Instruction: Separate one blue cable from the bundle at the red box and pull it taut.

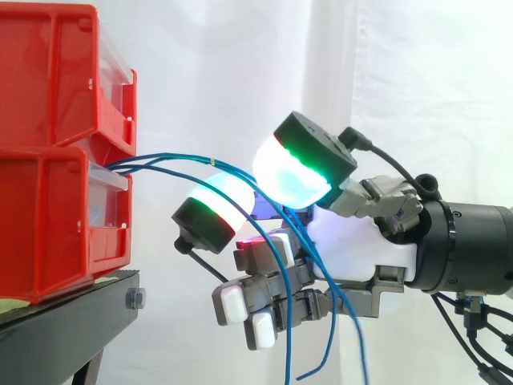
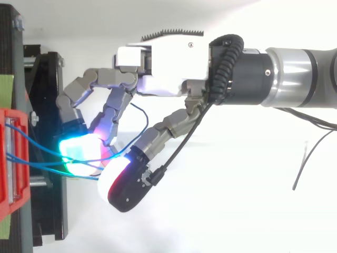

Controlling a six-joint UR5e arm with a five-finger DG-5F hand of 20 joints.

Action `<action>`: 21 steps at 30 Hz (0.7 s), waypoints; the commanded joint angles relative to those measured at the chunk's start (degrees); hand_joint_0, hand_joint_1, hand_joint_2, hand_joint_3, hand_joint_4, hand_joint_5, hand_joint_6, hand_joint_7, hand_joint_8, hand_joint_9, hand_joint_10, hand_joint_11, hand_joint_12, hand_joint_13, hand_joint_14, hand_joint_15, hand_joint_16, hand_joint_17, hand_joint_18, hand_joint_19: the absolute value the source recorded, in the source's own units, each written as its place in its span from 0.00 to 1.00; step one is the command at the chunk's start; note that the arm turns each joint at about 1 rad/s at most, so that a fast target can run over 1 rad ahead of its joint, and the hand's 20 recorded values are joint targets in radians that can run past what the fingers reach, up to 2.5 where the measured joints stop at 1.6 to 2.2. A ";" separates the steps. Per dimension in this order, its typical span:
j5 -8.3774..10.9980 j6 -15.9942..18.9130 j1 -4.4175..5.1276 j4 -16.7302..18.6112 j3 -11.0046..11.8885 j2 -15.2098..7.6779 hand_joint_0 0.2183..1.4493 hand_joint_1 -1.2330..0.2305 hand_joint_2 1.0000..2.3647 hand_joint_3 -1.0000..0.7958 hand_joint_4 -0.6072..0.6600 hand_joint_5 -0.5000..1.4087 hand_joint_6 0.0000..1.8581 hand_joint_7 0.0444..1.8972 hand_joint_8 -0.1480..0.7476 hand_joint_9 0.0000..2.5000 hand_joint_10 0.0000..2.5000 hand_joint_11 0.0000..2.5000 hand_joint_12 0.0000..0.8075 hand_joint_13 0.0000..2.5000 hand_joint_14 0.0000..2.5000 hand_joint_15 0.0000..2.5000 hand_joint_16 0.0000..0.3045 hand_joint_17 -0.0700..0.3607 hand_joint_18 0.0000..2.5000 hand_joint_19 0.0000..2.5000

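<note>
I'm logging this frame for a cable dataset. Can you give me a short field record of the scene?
hand: right of the bins, among the cables
blue cables: several, leaving between upper red bin and lower red bin, crossing the hand, ends hanging loose
tension: slack, none taut
support: black stand under the bins
hold: cannot tell whether one cable is held

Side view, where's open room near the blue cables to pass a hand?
Free: above the cables, between the red bins and the hand; and below them, between the stand and the hand. Crowded: at the hand, where the cables drape down.
</note>
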 commanded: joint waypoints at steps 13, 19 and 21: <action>0.01 0.00 0.03 0.01 0.02 -0.02 0.32 0.34 0.01 0.37 0.49 0.20 0.44 0.60 0.53 0.48 0.01 0.41 0.46 0.37 0.01 0.25 0.15 0.41 0.34 0.31; 0.01 0.00 0.03 0.01 0.02 -0.02 0.31 0.28 0.02 0.45 0.48 0.19 0.46 0.60 0.53 0.47 0.01 0.42 0.46 0.37 0.01 0.26 0.16 0.41 0.34 0.31; 0.01 0.00 0.03 0.01 -0.07 -0.02 0.32 0.27 0.02 0.46 0.47 0.18 0.46 0.59 0.53 0.47 0.01 0.42 0.47 0.37 0.01 0.25 0.16 0.41 0.34 0.30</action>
